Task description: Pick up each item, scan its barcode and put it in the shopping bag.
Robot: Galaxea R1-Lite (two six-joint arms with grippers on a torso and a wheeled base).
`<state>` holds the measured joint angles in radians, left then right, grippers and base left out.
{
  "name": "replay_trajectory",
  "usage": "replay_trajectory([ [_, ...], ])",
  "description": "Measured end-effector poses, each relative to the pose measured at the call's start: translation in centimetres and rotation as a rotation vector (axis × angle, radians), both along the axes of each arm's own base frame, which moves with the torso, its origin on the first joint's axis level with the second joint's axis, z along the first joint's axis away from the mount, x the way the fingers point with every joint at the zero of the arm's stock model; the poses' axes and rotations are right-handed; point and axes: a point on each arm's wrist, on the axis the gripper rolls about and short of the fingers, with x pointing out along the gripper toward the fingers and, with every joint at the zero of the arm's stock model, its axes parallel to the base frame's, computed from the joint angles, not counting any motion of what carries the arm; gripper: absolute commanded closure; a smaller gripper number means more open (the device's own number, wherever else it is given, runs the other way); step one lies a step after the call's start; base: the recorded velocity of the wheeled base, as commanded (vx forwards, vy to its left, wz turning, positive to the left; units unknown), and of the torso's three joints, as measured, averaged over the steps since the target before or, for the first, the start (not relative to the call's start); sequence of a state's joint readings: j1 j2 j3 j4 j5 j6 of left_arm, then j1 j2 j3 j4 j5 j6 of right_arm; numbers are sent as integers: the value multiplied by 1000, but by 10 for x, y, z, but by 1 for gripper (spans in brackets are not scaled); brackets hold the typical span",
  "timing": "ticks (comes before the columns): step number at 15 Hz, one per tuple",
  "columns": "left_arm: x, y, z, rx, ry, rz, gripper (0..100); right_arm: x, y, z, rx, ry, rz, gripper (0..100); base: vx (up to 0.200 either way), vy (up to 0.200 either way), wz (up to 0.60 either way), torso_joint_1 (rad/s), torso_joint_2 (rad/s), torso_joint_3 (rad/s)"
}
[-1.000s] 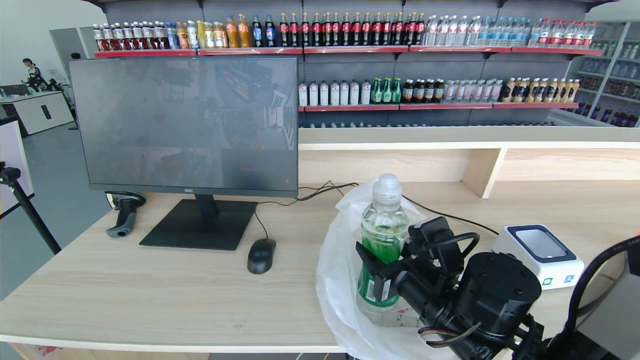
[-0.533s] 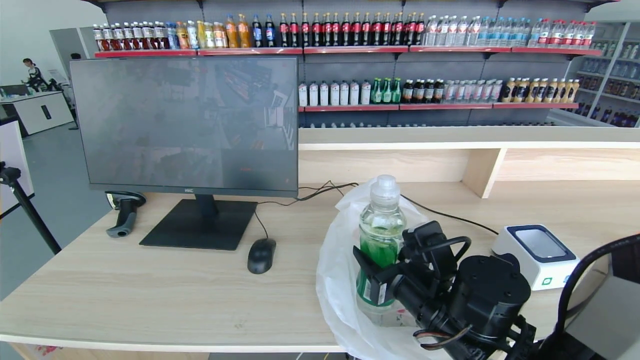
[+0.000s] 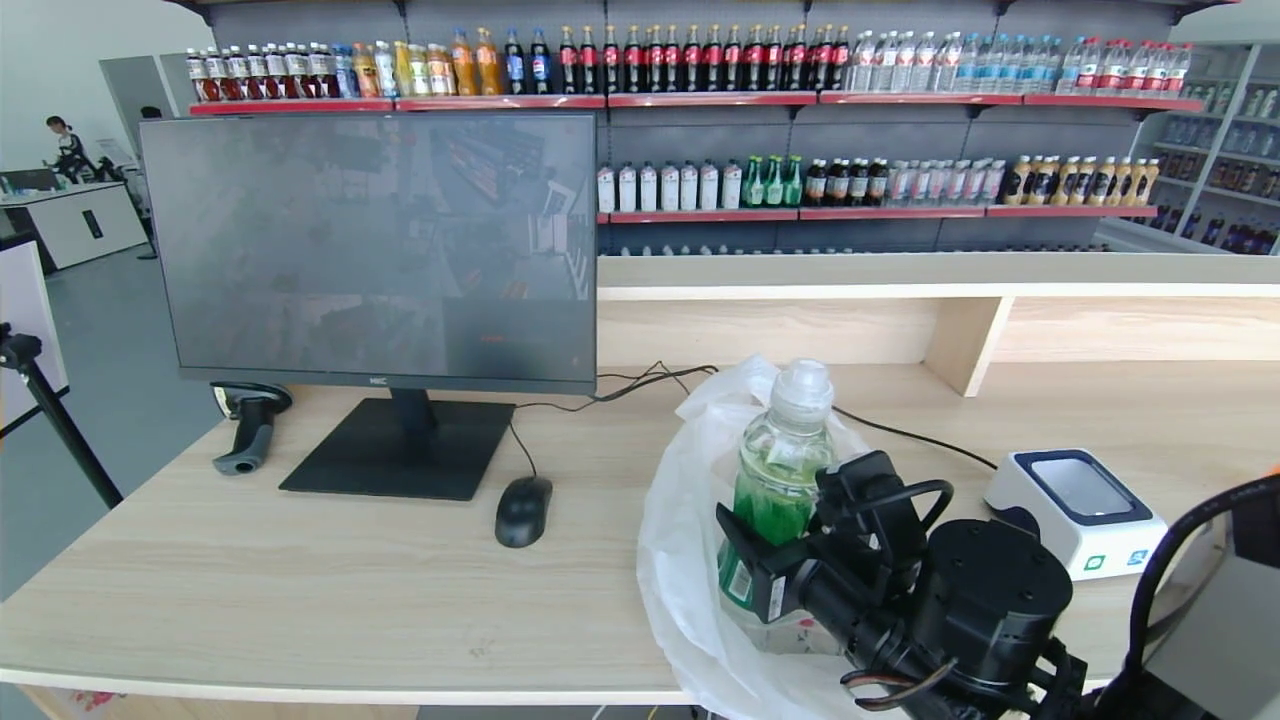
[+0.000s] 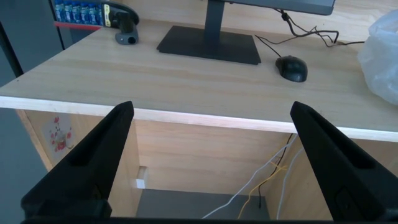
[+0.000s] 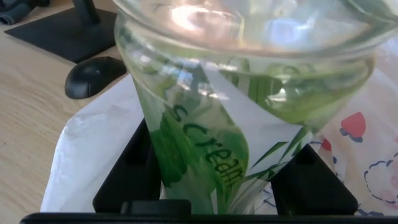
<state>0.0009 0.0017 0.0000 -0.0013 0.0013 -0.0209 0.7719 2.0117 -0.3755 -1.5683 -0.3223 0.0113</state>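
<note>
Head view: right gripper (image 3: 780,525) clamped on bottle (image 3: 785,450), in shopping bag (image 3: 680,520) at 5 o'clock on surface (image 3: 300,590); left gripper (image 4: 205,165) spread wide, empty.

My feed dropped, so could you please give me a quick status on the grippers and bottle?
Right gripper shut on bottle, base in the shopping bag. Left gripper open, short of the counter edge. Nothing in the way.

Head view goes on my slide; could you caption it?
Right end effector holds a clear green-labelled plastic bottle in a white plastic bag.
</note>
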Motion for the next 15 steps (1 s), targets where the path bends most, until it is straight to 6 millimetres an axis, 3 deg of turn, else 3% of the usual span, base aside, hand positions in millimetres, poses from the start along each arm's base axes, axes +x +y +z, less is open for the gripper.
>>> replay_trajectory([
  [15,0,0,0,0,0,0,0,1,-7,0,-133,-42,-44,100,0,0,0,0,0,0],
])
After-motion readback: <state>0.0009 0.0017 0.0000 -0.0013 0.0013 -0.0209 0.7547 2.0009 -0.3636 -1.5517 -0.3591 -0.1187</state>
